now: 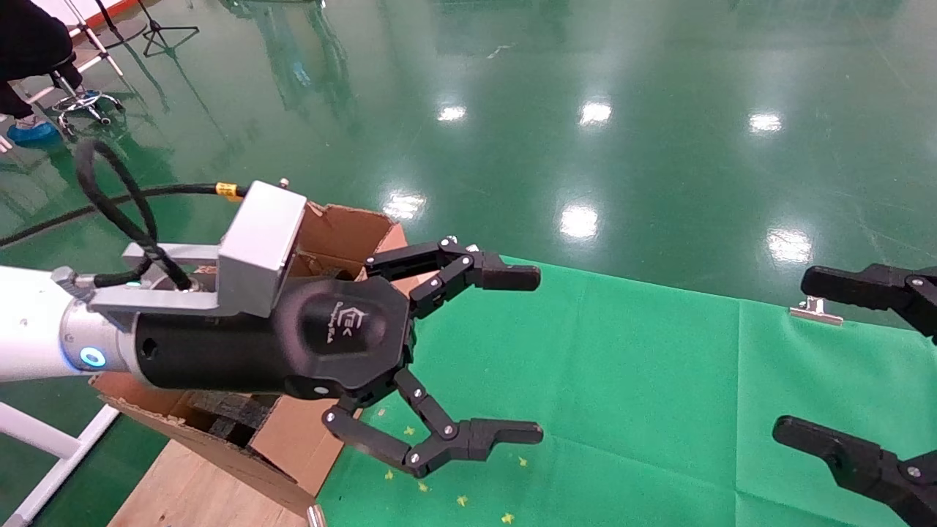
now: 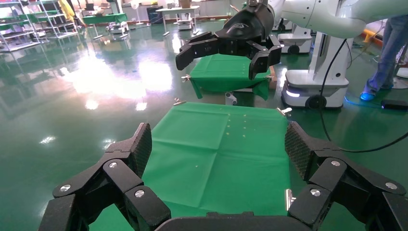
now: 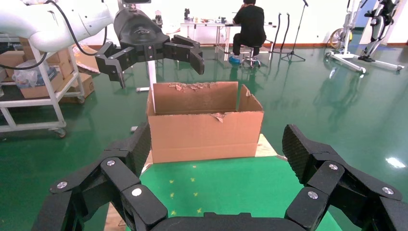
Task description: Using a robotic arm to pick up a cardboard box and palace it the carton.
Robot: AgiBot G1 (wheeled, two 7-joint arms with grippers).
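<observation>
The scene is lit brightly and evenly from overhead, and the lamps are mirrored as white glare spots on the glossy green floor [image 1: 659, 146], with broad washed-out patches seen in the left wrist view. Only soft, faint shadows are cast on the matte green cloth of the table [image 1: 644, 380], where no glare is seen. The nearest claw fingers [image 2: 120, 187] are rendered large and stretched toward the edges of both wrist views, while the far background is shown slightly soft
</observation>
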